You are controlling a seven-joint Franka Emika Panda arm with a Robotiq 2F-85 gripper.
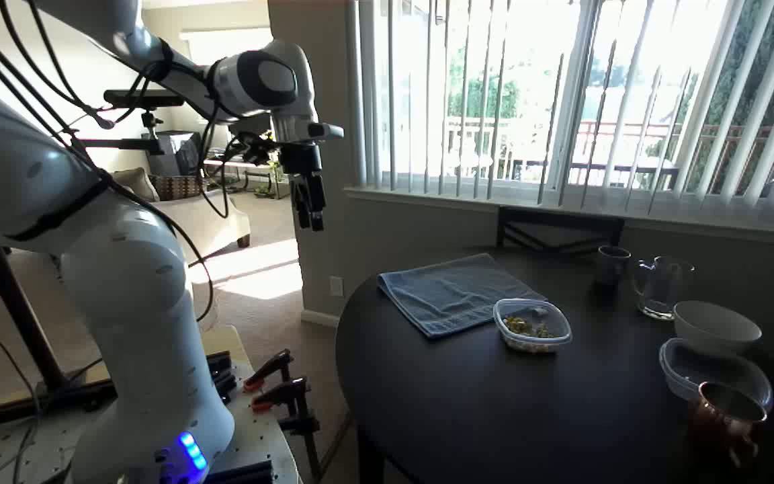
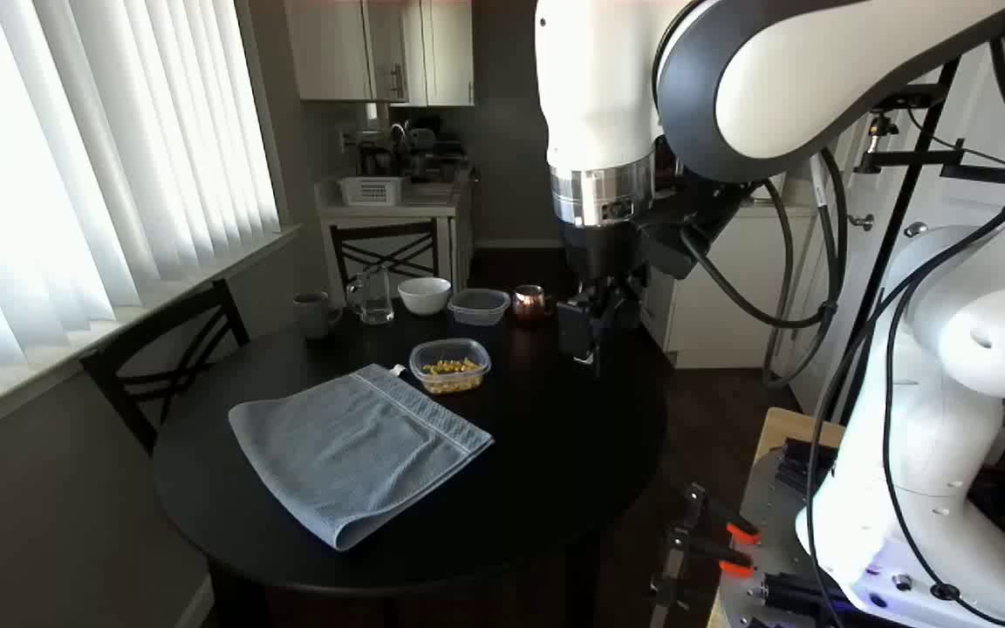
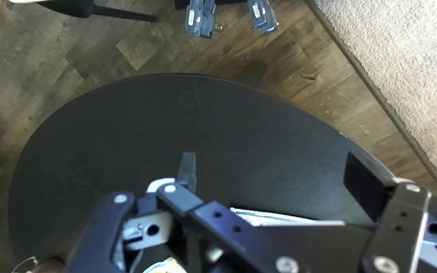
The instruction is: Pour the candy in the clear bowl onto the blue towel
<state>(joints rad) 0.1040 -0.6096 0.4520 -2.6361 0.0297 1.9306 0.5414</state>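
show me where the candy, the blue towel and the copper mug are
Candy [image 2: 452, 366]: in an exterior view, on the top of the heap
Blue towel [image 2: 363, 449]: in an exterior view, mid upper face
Copper mug [image 2: 529, 304]: in an exterior view, on the outer wall

Candy [image 2: 452, 370] in clr bowl [image 2: 440, 350] nr towel [image 2: 354, 453]

In an exterior view, the towel [image 2: 354, 453] lies on the table [image 2: 555, 480] at frame lower left. The bowl [image 2: 450, 377], candy [image 2: 450, 365] inside, stands just beside the towel's upper right edge, a larger bowl [image 2: 425, 296] behind.
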